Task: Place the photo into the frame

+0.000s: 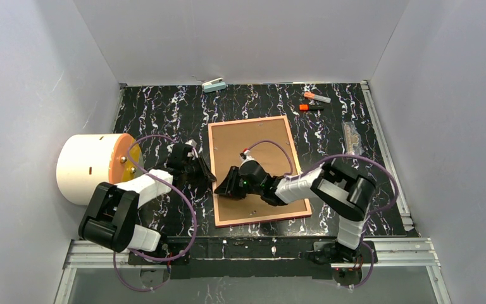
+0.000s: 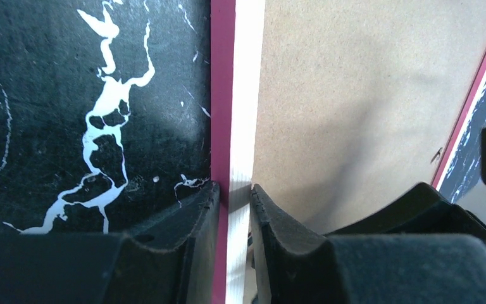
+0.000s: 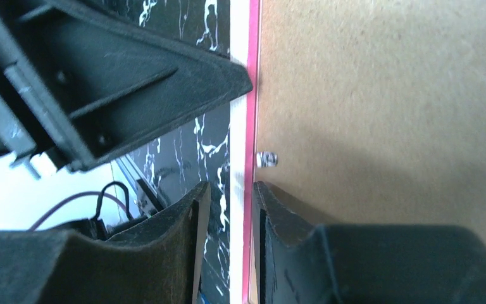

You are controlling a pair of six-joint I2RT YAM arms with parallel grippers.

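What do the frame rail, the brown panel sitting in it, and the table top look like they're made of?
Frame: probably wood, with a pale bare back showing faint grain and an outer edge painted matte pink.
Backing board: looks like fibreboard or dense cardboard, uniform tan, finely speckled, matte.
Table top: black with white veins in a marble pattern; stone or printed laminate, I can't tell.

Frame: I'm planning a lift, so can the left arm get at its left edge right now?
Likely yes: the left gripper clasps the frame at that edge, nothing blocking.
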